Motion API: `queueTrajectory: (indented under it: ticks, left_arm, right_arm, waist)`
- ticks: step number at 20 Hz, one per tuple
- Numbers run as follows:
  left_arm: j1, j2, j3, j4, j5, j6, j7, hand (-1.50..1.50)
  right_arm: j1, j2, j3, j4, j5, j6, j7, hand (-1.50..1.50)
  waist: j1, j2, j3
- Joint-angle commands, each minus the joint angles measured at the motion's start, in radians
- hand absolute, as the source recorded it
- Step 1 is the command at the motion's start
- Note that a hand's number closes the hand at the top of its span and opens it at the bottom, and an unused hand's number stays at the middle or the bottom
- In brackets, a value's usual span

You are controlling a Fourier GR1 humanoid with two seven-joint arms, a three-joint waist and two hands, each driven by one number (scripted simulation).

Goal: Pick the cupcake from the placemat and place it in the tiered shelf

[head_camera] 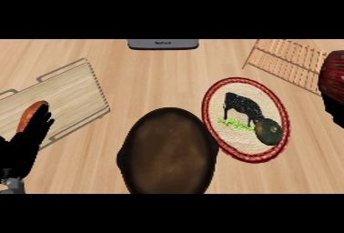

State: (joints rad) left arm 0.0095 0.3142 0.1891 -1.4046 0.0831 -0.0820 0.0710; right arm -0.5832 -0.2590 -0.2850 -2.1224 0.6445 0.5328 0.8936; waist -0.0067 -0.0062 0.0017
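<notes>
A: Item one, the placemat?
B: Oval placemat (pixel 246 119), woven, red rim, black cow printed at its middle. It lies flat on the wooden counter (pixel 161 73), right of centre.
A: Item two, the cupcake?
B: Cupcake (pixel 269 129), dark green and rounded, sitting on the placemat's lower right part, just beside the cow's head. Nothing touches it.
A: The shelf?
B: Tiered shelf (pixel 290 61), pale wooden slats, at the upper right, apart from the placemat.
A: Hands?
B: Left hand (pixel 27 141), black, at the lower left edge, fingers straight and spread, pointing up, holding nothing. At the right edge a dark red and black shape (pixel 332 86) shows; whether it is the right hand I cannot tell.
A: Remaining stock?
B: Dark brown pan (pixel 168 150), bottom centre, its rim touching the placemat's left edge. Wooden tray (pixel 67 98) at left with an orange item (pixel 31 113) on it, partly behind the left fingers. Grey appliance (pixel 163 44) at the top edge.
</notes>
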Motion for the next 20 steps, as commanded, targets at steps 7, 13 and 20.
queueTrajectory:
  ticks: [7, 13, 20]
  left_arm:
    - [0.014, -0.032, -0.012, 0.007, -0.012, -0.007, 0.004, 0.0]
    - [-0.016, -0.02, 0.001, -0.024, -0.009, 0.0, 0.042, 0.0]
    - [-0.023, -0.044, -0.029, -0.078, -0.032, 0.02, 0.11, 0.0]
  right_arm:
    - [-0.284, -0.19, -0.068, 0.079, -0.033, 0.065, 0.182, 1.5]
    - [-0.328, -0.329, -0.065, 0.242, 0.027, 0.1, 0.092, 1.5]
    - [-0.42, -0.413, -0.064, 0.482, 0.063, 0.06, -0.005, 1.5]
  waist:
    - [0.009, 0.003, -0.003]
    - [0.01, 0.005, -0.003]
    - [0.017, 0.007, -0.002]
